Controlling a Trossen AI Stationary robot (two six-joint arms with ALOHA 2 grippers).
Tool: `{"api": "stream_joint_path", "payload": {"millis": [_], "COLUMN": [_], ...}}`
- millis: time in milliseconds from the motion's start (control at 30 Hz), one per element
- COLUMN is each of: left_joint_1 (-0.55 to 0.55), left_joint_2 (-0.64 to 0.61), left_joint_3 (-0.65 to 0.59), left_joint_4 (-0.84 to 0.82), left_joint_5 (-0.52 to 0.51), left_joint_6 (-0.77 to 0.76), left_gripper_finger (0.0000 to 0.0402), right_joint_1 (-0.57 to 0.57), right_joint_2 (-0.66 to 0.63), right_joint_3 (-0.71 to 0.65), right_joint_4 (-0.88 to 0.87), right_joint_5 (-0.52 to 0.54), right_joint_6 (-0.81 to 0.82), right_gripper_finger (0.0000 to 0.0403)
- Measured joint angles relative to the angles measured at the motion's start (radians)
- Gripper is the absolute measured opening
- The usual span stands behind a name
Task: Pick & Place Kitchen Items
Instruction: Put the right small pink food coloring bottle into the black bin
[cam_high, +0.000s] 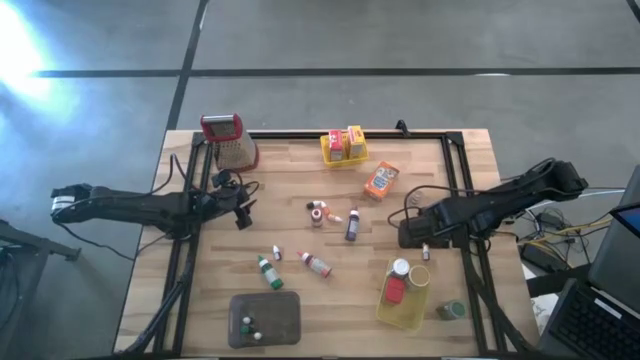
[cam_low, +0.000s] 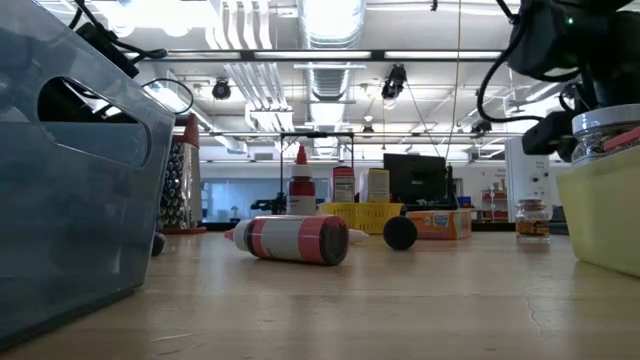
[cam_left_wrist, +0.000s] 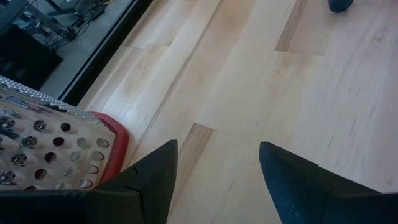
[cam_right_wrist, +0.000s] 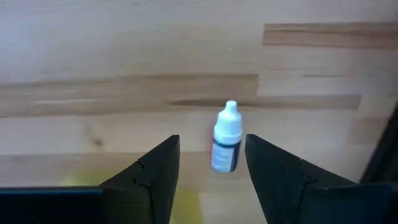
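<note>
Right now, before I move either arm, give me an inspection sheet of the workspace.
Surface: wooden table, things scattered across it.
Job's things: dropper bottle; orange box; small bottles mid-table.
Clutter: grater; grey tray; yellow baskets.
Pincers: left pincer open, empty, beside grater; right pincer open around dropper bottle.
Cables: loose bundle off table's right.
Surroundings: laptop; no person seen.

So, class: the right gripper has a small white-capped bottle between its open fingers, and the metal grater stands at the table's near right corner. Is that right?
Not quite. The metal grater stands at the far left corner, as the high view shows. The rest holds: the right gripper has the small white-capped bottle between its open fingers.
</note>
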Motion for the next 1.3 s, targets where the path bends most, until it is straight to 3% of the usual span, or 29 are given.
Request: {"api": "stream_joint_path", "payload": {"millis": [500,867,1100,1300], "left_joint_1": [0.000,0.000,0.000,0.000], "left_joint_2": [0.000,0.000,0.000,0.000], "left_joint_3": [0.000,0.000,0.000,0.000], "left_joint_4": [0.000,0.000,0.000,0.000], "left_joint_5": [0.000,0.000,0.000,0.000], "left_joint_6": [0.000,0.000,0.000,0.000], "left_gripper_finger": [0.0232,0.0232,0.0232,0.0232], "right_joint_1": [0.000,0.002,0.002,-0.001], "right_joint_2": [-0.002,-0.003,-0.003,-0.006], "right_joint_3": [-0.141,-0.137,-0.135,-0.100], "right_joint_4": [0.170,0.169,0.181,0.189], "right_joint_5": [-0.002,0.002,0.054,0.192], "right_joint_6": [-0.021,-0.050,-0.070,-0.127], "right_gripper_finger": [0.0176,0.0104,0.0049,0.0062]}}
